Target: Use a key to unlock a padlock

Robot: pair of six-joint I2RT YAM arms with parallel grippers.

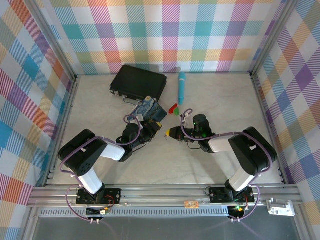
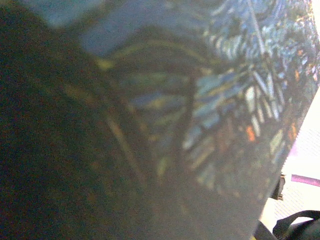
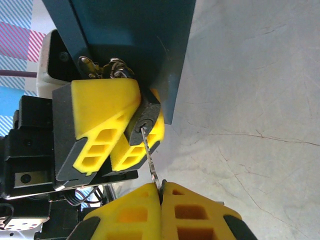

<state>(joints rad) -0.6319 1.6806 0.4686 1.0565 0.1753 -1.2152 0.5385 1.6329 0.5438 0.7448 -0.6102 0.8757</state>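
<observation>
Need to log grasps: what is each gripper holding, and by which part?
The right gripper pinches the key by its head end. The left gripper clamps the padlock by its body.

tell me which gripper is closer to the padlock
Left. The left gripper clamps the padlock; the right gripper is off it, pinching the key in its keyhole.

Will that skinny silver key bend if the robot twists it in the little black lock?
Probably not much: the thin silver metal key, its tip in the small black padlock, looks straight and stiff, though its slim blade might flex slightly. It seems light and smooth, so it may slip in the right gripper, which pinches only its end.
</observation>
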